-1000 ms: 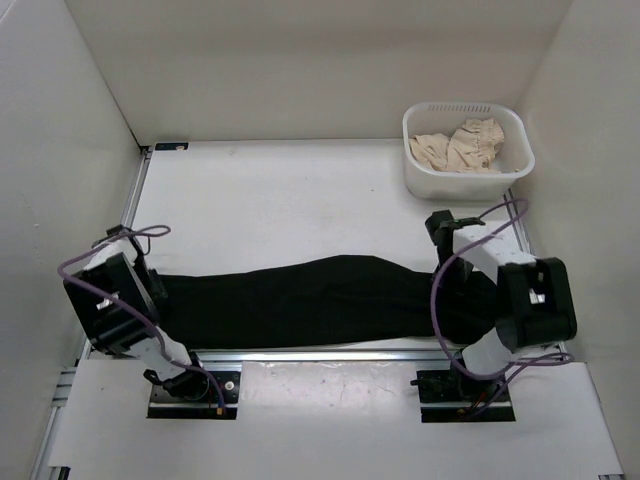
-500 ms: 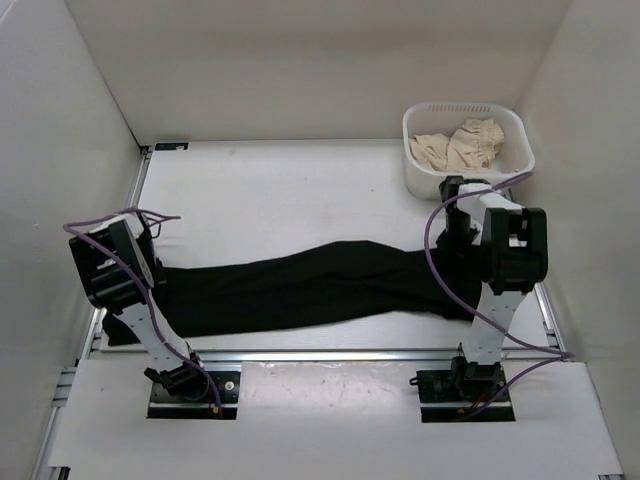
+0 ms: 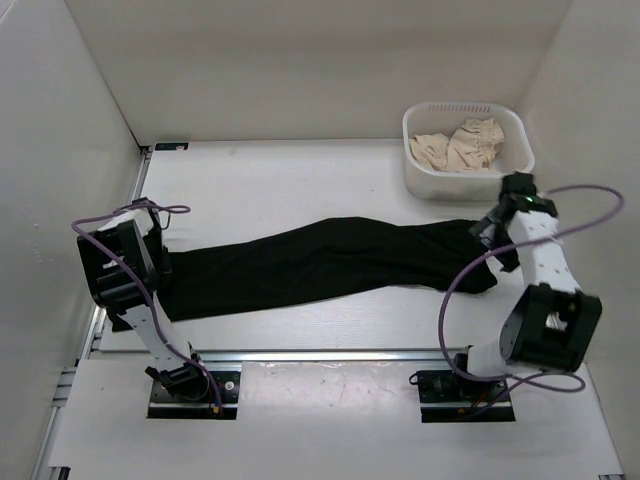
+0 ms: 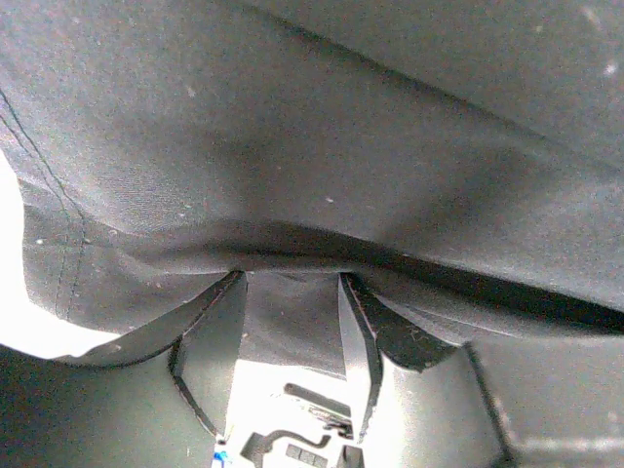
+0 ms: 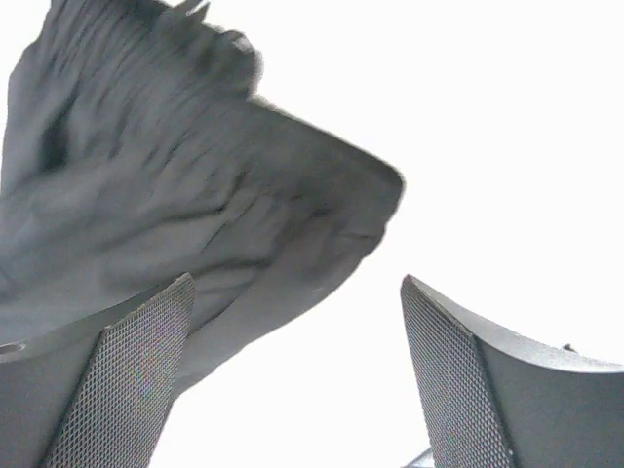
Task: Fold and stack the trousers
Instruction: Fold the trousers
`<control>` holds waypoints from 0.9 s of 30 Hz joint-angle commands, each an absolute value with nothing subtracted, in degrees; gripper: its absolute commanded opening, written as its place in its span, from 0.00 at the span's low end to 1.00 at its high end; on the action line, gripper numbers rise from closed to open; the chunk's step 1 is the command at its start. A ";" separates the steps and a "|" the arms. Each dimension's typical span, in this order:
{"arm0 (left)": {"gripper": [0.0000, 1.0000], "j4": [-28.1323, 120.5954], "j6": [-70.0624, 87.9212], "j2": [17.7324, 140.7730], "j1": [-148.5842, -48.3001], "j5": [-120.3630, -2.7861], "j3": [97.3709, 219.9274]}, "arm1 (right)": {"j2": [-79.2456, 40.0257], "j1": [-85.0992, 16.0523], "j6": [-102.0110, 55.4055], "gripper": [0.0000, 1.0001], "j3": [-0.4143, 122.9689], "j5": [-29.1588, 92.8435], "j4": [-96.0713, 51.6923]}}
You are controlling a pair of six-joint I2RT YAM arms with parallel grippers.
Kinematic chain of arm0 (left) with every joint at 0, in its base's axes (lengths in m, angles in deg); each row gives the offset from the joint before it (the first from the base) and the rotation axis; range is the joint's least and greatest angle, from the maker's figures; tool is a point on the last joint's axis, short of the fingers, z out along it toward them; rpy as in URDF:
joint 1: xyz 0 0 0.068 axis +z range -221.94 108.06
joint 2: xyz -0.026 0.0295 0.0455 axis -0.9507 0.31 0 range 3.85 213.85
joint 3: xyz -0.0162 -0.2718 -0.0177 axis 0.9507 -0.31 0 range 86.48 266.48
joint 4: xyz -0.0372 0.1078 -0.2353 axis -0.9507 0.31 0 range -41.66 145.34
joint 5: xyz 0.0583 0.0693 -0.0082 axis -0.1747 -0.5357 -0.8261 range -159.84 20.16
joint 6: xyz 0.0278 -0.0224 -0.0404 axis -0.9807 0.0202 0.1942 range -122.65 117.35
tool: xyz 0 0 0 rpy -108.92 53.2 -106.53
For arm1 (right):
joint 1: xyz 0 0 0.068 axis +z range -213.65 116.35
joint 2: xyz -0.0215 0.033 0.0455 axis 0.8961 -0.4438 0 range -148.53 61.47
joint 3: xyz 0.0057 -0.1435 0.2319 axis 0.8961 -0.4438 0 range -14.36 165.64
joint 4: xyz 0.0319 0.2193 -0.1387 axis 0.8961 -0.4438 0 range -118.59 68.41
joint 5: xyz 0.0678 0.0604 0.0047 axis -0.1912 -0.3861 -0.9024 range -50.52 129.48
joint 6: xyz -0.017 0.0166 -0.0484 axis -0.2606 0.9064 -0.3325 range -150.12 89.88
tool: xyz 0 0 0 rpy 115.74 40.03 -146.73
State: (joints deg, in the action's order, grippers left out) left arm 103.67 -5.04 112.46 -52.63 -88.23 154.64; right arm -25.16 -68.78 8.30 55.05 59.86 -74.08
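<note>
well, the black trousers [image 3: 330, 262] lie stretched in one long band across the middle of the table [image 3: 280, 190]. they run from the left edge to the right side, with the right end a little farther back than the left. at the left end the left gripper [image 4: 291, 278] has a fold of the fabric bunched between its fingers [image 4: 210, 356] — the jaws stand partly closed on the cloth, and taut creases run away from the tips.

at the other end the right gripper [image 5: 295, 283] hangs with its mesh-faced pads [image 5: 127, 380] spread wide and nothing between them. the gathered, wrinkled end of the trousers lies just beyond its left finger; whether that finger touches the cloth cannot be told.

farther back on the right stands a white basket [image 3: 415, 172] with a crumpled beige cloth [image 3: 460, 145] inside — near the right end of the trousers but apart from it.
</note>
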 commanded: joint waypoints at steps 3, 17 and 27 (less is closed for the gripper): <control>0.55 92.72 -2.65 115.38 -53.05 -81.09 150.46 | -20.09 -80.78 18.20 0.90 41.40 47.94 -64.86; 0.55 92.72 -2.65 114.24 -53.05 -81.61 148.79 | -35.12 -81.32 19.11 0.22 41.45 58.28 -54.47; 0.55 92.72 -2.65 115.29 -53.05 -81.09 149.85 | -20.98 -75.62 3.48 0.00 49.69 55.14 -49.38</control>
